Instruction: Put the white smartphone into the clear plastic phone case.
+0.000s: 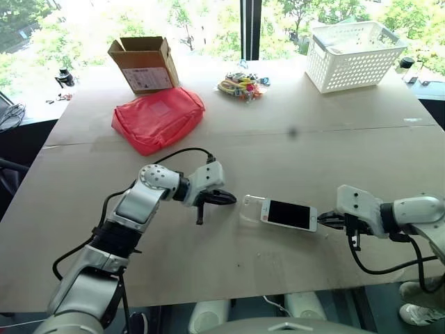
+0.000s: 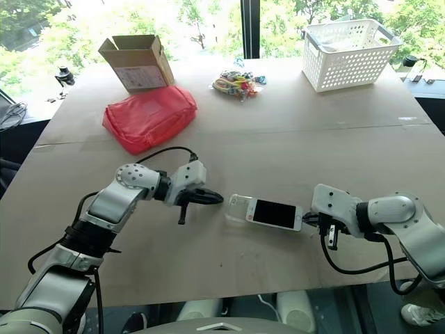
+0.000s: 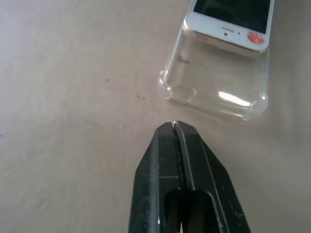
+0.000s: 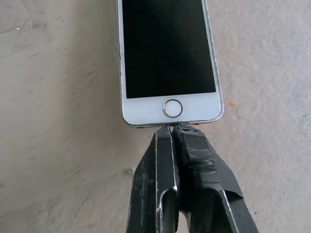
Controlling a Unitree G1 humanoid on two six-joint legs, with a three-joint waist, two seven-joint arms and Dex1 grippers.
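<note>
Shut right pincer (image 4: 172, 127) tips touch white smartphone's (image 4: 167, 53) home-button end.

Head views: two eyes side by side, high up, looking forward and down over the whole pale brown tabletop (image 1: 292, 167).
Left wrist view: very close, looking along shut black fingers (image 3: 181, 160) at the clear plastic phone case (image 3: 218, 87).
Right wrist view: very close, facing the white smartphone (image 4: 167, 58).
Shared: phone and case.
</note>
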